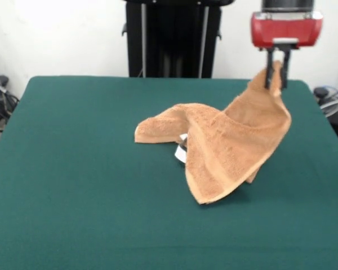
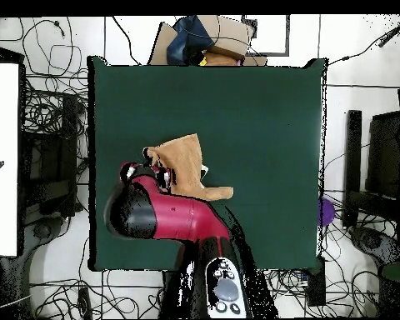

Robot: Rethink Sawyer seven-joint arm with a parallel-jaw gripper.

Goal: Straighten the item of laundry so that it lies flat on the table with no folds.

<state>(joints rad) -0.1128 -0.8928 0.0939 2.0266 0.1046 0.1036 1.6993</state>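
The item of laundry [image 1: 225,147] is a tan terry towel, crumpled on the green table [image 1: 73,185]. One corner is lifted up at the right, pinched by my gripper [image 1: 275,73], which is shut on it under the red wrist. The rest of the towel drapes down and trails left, with a small white label [image 1: 182,152] showing beneath a fold. In the overhead view the towel [image 2: 187,162] lies near the table's [image 2: 262,108] middle left, and the red arm only partly covers my gripper and the lifted corner.
Cardboard and a dark blue object [image 2: 205,42] sit past the table's far edge in the overhead view. Cables cover the floor on both sides. A purple thing [image 2: 326,212] lies by the right edge.
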